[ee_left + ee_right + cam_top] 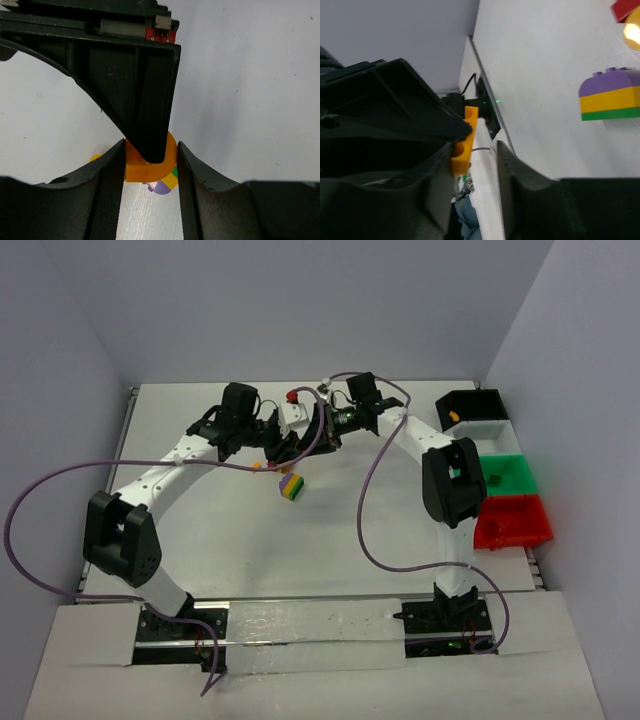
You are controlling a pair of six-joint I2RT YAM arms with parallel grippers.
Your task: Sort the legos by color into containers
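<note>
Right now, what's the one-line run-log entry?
left gripper: shut on orange brick | right gripper: open around same brick | stacked block: loose on table

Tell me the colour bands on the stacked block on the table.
Stacked block: purple, yellow, green bands; clearest in the right wrist view.
</note>
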